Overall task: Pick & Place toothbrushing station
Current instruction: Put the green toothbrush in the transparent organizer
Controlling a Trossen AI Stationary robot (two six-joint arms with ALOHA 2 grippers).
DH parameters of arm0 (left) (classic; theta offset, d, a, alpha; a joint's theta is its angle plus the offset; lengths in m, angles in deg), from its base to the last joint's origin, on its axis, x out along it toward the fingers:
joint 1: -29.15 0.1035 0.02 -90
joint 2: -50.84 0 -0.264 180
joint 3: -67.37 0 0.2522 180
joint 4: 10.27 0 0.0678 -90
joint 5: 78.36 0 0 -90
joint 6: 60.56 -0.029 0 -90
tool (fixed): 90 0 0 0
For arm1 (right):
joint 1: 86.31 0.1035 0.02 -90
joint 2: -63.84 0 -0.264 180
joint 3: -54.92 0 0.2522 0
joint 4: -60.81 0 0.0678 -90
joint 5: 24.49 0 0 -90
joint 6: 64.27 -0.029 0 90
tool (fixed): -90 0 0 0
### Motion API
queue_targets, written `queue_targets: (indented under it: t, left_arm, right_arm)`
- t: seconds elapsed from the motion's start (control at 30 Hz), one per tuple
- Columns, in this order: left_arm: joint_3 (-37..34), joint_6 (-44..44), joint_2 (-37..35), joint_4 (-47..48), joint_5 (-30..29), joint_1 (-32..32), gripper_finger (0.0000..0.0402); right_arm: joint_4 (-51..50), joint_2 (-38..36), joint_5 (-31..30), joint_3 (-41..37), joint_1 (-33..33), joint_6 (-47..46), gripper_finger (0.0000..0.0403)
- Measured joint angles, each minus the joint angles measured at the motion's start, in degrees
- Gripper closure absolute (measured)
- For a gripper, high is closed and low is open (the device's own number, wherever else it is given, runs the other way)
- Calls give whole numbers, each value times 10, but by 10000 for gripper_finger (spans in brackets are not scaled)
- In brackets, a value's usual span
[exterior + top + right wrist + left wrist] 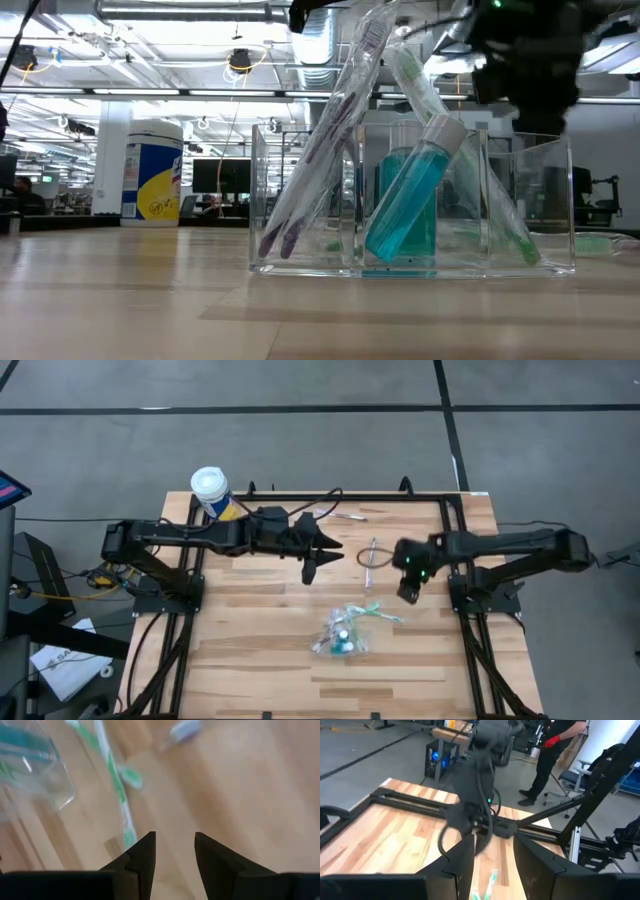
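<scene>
The toothbrushing station [342, 635] is a small clear plastic box-shaped holder with compartments standing on its base near the table's middle front. In it lean a purple toothbrush [325, 140], a teal-blue tube [410, 200] and a green toothbrush [470, 170]. My right gripper [408, 594] hangs open to the right of the holder, pointing steeply down at bare wood [174, 852], with a green toothbrush [117, 785] and the holder's corner [35, 770] ahead of it. My left gripper [325, 555] hovers open over the table's middle, pointing toward the right arm [492, 862].
A white-capped canister with a yellow label [212, 490] stands at the far left corner [152, 170]. A wrapped toothbrush [372, 558] lies between the grippers, another thin item [342, 515] near the far edge. A black frame [300, 497] borders the table. A person [552, 755] stands beyond.
</scene>
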Motion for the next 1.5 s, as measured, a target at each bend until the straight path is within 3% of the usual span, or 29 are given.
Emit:
queue_targets:
  t: [0.33, 0.63, 1.17, 1.27, 1.4, 1.5]
  left_arm:
    - [-22, 7, 0, 4, 1, 2, 270]
    - [-48, 23, 0, -1, 13, 0, 270]
    - [-49, 23, 0, -5, 21, 0, 270]
    - [-49, 23, 0, -4, 21, 0, 270]
    - [-49, 22, 0, -4, 21, 0, 270]
    - [-49, 22, 0, -4, 21, 0, 270]
  right_arm:
    - [136, 0, 33, -114, 96, -135, 276]
    - [183, 5, 30, -122, 121, -180, 276]
    - [367, 205, 103, -118, 157, -206, 277]
    - [385, 219, 99, -113, 155, -210, 302]
    - [399, 220, 108, -108, 138, -219, 386]
    - [404, 212, 121, -109, 121, -233, 395]
